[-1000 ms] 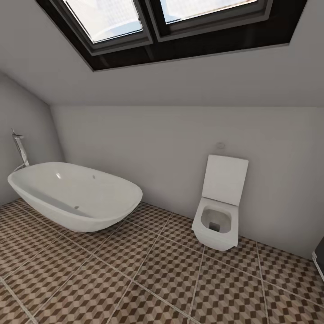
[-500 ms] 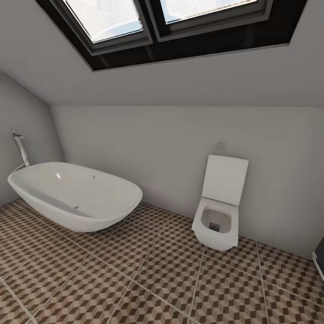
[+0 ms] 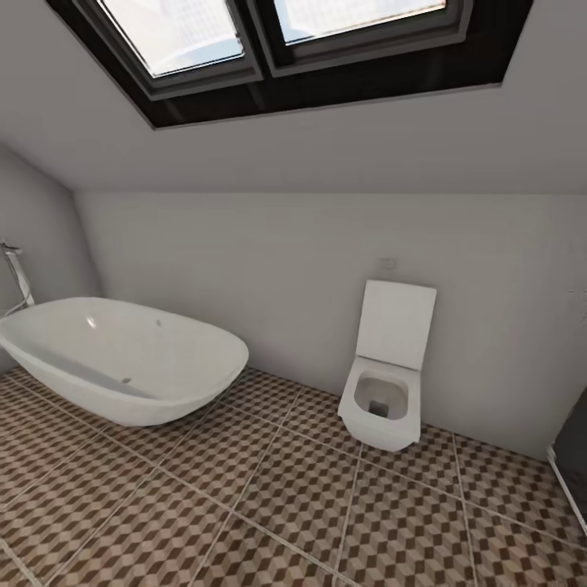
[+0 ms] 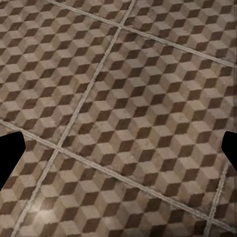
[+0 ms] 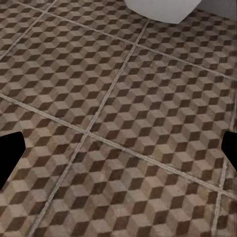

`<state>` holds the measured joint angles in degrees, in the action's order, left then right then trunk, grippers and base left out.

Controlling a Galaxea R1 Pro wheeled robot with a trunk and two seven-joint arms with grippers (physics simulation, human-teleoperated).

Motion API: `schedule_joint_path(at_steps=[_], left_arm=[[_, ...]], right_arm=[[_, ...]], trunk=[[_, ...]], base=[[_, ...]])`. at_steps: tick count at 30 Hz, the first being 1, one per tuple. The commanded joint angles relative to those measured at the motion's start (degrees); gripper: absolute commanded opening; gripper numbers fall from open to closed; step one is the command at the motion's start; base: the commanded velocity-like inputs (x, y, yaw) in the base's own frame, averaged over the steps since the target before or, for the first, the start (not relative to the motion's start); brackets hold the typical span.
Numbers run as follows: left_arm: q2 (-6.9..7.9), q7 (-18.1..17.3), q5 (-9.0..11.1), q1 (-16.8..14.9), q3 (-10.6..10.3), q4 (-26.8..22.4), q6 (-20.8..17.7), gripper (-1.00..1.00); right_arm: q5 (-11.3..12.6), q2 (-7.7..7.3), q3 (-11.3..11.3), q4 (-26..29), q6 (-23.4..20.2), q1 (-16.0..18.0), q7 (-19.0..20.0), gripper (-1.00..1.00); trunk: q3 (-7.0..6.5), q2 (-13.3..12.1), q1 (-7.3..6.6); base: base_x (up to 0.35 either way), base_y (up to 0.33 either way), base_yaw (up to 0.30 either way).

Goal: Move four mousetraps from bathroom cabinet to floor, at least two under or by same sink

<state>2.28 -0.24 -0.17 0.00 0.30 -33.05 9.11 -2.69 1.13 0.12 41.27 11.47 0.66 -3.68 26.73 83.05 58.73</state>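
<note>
The left jaws stand wide apart with nothing between them, their dark fingertips [image 4: 11, 154] at the two edges of the left wrist view. Straight beyond them lies bare bathroom floor [image 4: 118, 108], cube-patterned tiles crossed by pale grout lines. The right jaws are spread the same way and are just as empty, fingertips [image 5: 11, 154] apart over the same tiling. Further out past these jaws the rounded underside of a white fixture [image 5: 163, 9] meets the floor, though I cannot tell whether it is the tub or the toilet. Well ahead of both pairs of jaws, in the head view, a white bathtub [image 3: 122, 359] sits toward the left-jaw side with a chrome tap [image 3: 16, 277] at its far end. A wall-hung toilet [image 3: 381, 399] with its lid up sits toward the right-jaw side, and a skylight [image 3: 269, 33] is set in the sloped ceiling above. A dark upright edge [image 3: 572, 456] shows far out on the right-jaw side, too little of it to name. The step in hand looks like searching for the cabinet that holds the mousetraps, so no part of the task is done yet. To do it well, turn the base steadily rather than the arms and sweep toward the side with the dark edge. Keep both jaws apart and low but off the tiles, and stop square to the cabinet front before reaching. It is worth noting where a sink stands, since two traps must end beside it.
</note>
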Motion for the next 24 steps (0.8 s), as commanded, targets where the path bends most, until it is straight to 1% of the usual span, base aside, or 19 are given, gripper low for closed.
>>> schedule_joint_path(at_steps=[1,17,20,24], left_arm=[[0.0,-0.03,-0.01,0.0,0.04,-0.04,0.15,1.0],[0.0,-0.03,0.0,0.0,-0.04,0.0,0.12,1.0],[0.0,-0.03,0.0,0.0,-0.04,-0.03,0.12,1.0],[-0.02,-0.03,0.04,0.0,-0.04,-0.02,0.14,1.0]], right_arm=[[-0.29,0.0,0.0,-0.04,0.13,0.04,-0.27,1.0],[-0.3,-0.08,-0.04,-0.01,0.13,0.04,-0.28,1.0],[-0.3,-0.12,-0.04,0.01,0.13,0.04,-0.29,1.0],[-0.3,-0.15,-0.04,0.0,0.13,0.04,-0.32,1.0]], trunk=[[0.03,0.03,0.0],[-0.44,0.03,0.0],[-0.52,0.03,0.0],[-0.62,0.03,0.0]], base=[[0.0,0.0,-0.236],[-0.005,0.0,-0.248],[-0.144,0.0,-0.25],[-0.258,0.0,-0.249]])
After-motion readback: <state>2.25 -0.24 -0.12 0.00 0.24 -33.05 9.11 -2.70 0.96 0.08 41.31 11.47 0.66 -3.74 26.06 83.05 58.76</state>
